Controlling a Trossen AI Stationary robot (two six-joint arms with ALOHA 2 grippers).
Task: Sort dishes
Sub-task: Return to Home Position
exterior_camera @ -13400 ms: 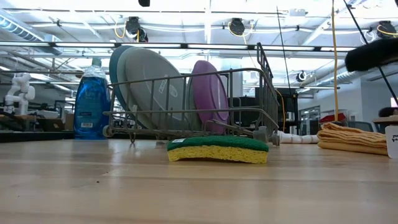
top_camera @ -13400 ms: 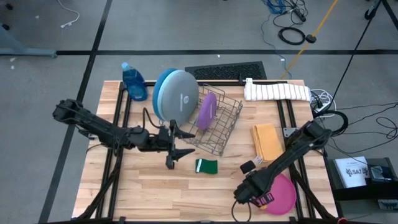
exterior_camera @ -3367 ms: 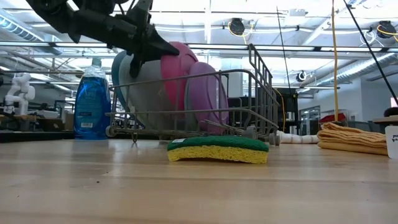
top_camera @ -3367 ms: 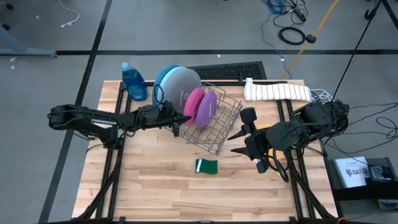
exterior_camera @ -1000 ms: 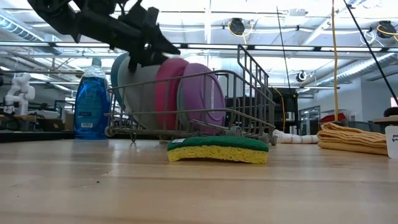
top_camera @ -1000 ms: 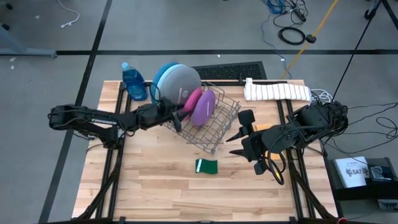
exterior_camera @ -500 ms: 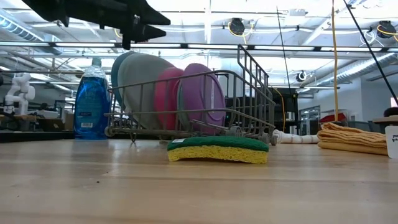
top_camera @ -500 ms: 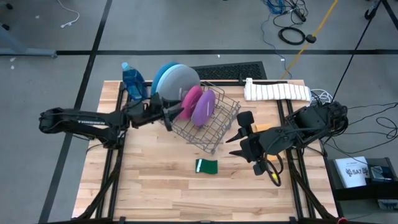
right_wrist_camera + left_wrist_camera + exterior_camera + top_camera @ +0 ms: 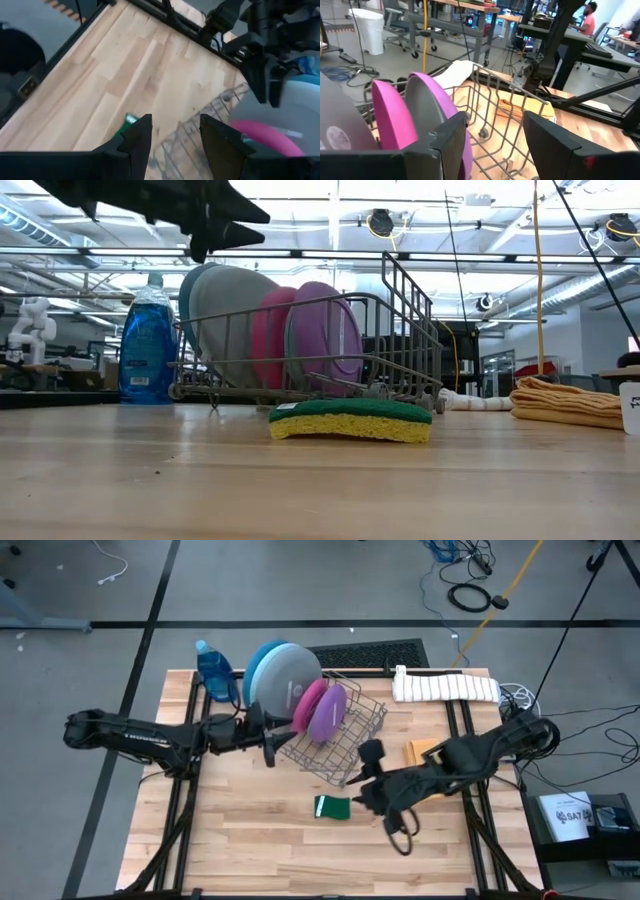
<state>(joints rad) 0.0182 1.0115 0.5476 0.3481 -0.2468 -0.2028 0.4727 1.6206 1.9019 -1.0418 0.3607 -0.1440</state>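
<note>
Wood table [image 9: 250, 830]: wire rack [image 9: 350, 745], green sponge [image 9: 332, 807] nr it, soap btl [image 9: 215, 672], white towel [image 9: 445, 686], orange cloth [image 9: 425, 752].

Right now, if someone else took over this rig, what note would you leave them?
Left hand: open, empty, raised beside the wire rack's left side.
Right hand: open, empty, over the table between rack and green sponge.
Standing in the rack: deep-blue plate, pale-blue plate, pink plate, purple plate; teal plate cannot be made out.
No plate lies on the table. Left: return both arms home.
</note>
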